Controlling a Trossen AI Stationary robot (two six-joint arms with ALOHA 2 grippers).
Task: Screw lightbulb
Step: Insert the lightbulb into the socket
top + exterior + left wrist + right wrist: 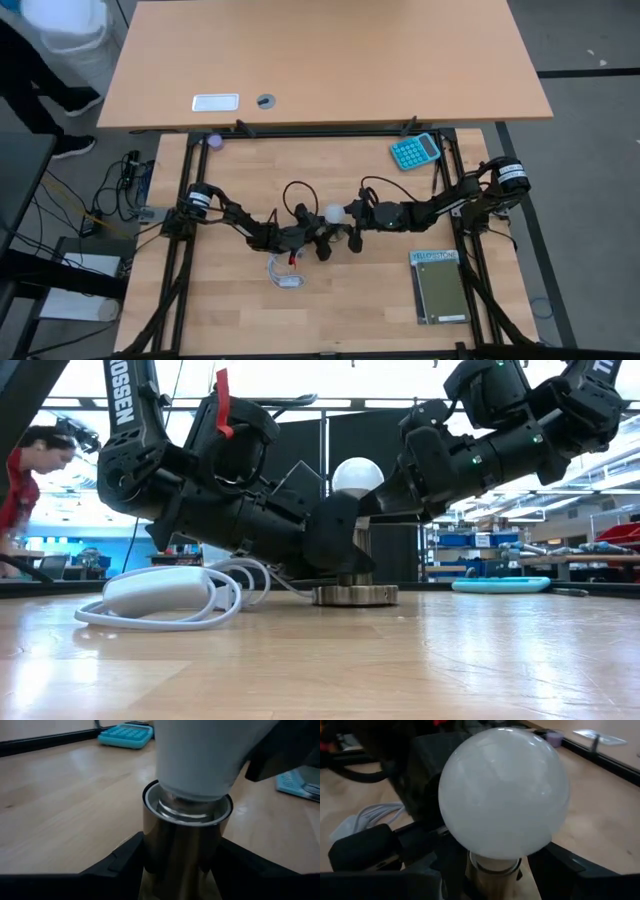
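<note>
The white lightbulb (pixel 504 790) stands upright with its silvery base in the brassy socket (pixel 182 840), whose round disc foot (pixel 353 595) rests on the table's middle. My left gripper (pixel 182 867) comes from the table's left and is shut on the socket's barrel. My right gripper (pixel 495 870) comes from the right, nearly level, and is shut on the bulb's lower part. In the high view the bulb (pixel 333 212) shows between both grippers. My left gripper pinches the socket's barrel (pixel 170 855) between its two fingers, just below the rim, coming nearly level from the table's left. The socket stands upright with its foot on the table. My right gripper holds the bulb where the globe narrows to the neck (pixel 492 857), one finger (pixel 370 852) on each side, coming nearly level from the table's right. The globe hides the pads. The bulb stands upright in the socket.
A coiled white cable with its adapter (pixel 160 592) lies just left of the socket, toward the near edge. A teal calculator (pixel 415 150) sits at the far right, and a dark pad (pixel 440 287) at the near right. A person (pixel 25 470) is beyond the table's left.
</note>
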